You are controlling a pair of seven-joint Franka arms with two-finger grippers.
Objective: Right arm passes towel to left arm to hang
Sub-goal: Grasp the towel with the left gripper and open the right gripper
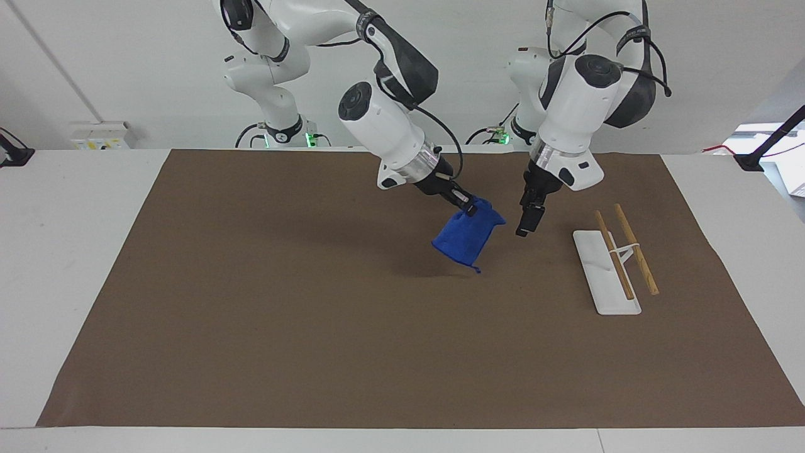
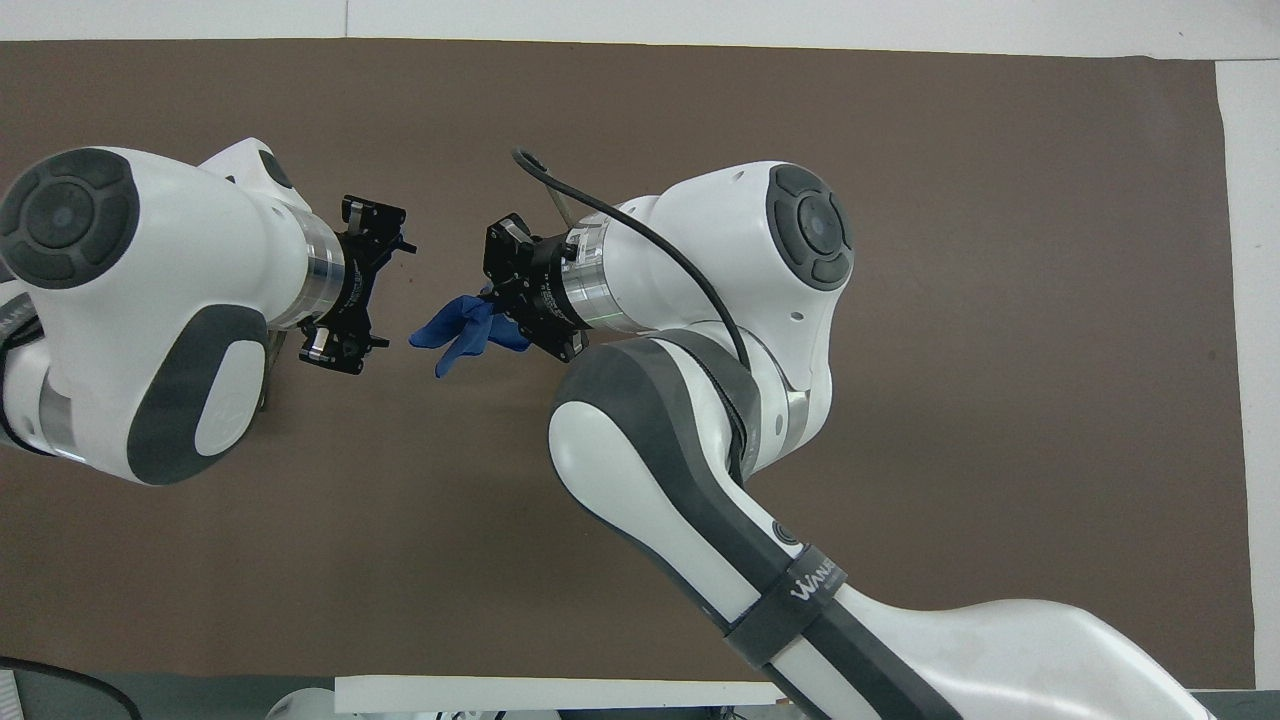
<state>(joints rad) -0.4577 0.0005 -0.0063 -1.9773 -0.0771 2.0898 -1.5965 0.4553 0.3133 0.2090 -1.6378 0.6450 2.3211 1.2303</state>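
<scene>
The right gripper (image 1: 464, 207) pinched the towel (image 1: 468, 238) at its top, holding it clear above the brown mat (image 1: 251, 314) at centre frame. Just beside it, apart, the left gripper (image 1: 527, 221) hung with fingers spread. In the overhead view the left arm (image 2: 130, 310) hid most of the rack (image 1: 615, 264).

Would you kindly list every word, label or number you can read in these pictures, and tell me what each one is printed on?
"WANU…", white letters on the dark band around the right arm, overhead view; the word's end curves out of sight.
No lettering shows on the towel, the left arm, the brown mat or the towel rack.
</scene>
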